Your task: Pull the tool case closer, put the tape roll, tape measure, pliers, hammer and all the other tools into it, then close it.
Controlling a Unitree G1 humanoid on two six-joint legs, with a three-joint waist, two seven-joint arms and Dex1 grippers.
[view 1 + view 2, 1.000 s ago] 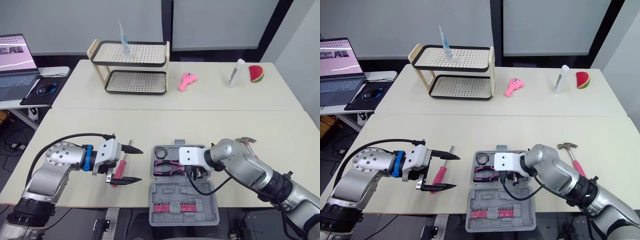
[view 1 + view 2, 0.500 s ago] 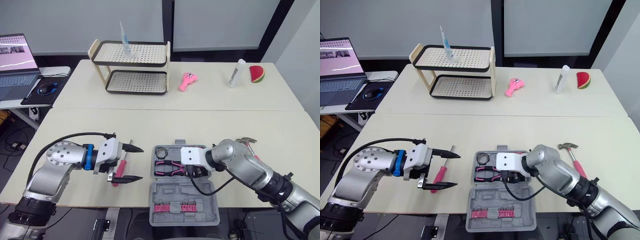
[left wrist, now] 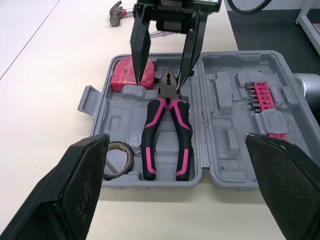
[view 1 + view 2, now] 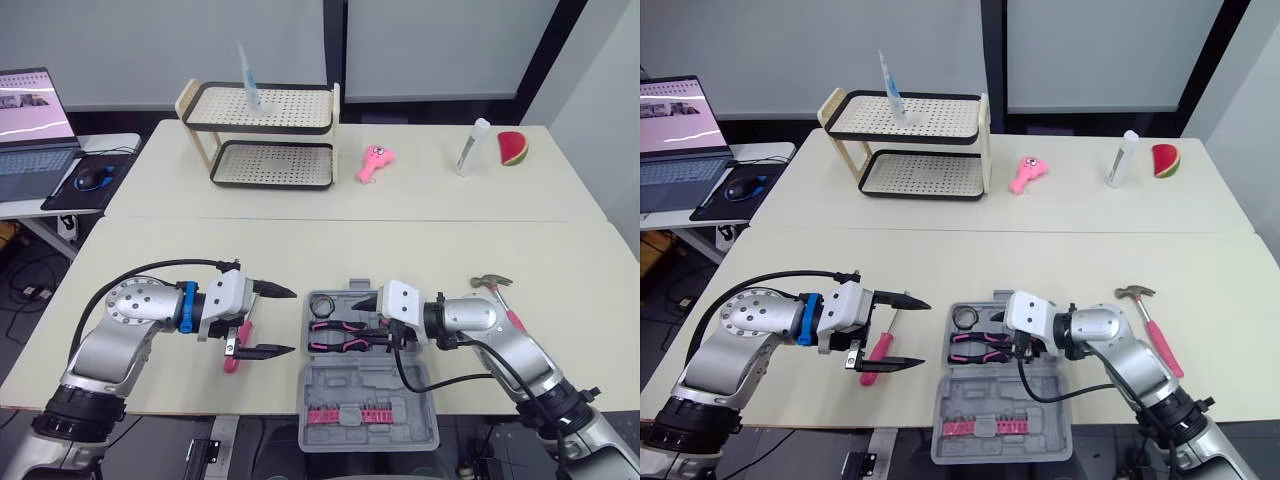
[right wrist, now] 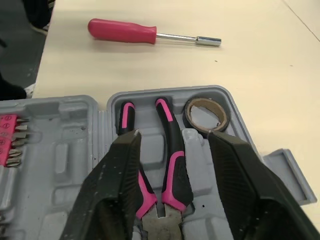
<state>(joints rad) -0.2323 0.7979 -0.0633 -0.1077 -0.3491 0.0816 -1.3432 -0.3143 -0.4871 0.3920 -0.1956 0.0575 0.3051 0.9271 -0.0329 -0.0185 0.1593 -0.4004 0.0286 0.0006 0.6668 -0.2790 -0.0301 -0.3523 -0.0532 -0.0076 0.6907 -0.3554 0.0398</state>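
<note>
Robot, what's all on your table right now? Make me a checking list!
Surface: cream table; tool case lies open near the front edge.
Job's things: pliers, tape roll and red tape measure in the case; hammer and pink screwdriver are outside it, on the table.
Clutter: rack, pink toy, white bottle, watermelon slice at the far side.
Claws: left claw open by the screwdriver; right claw open astride the pliers.
Cables: black cable loops along each arm.
Surroundings: laptop and mouse on a side table.

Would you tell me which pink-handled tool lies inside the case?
The pliers, resting in the case beside the tape roll; the screwdriver and hammer lie on the table.
</note>
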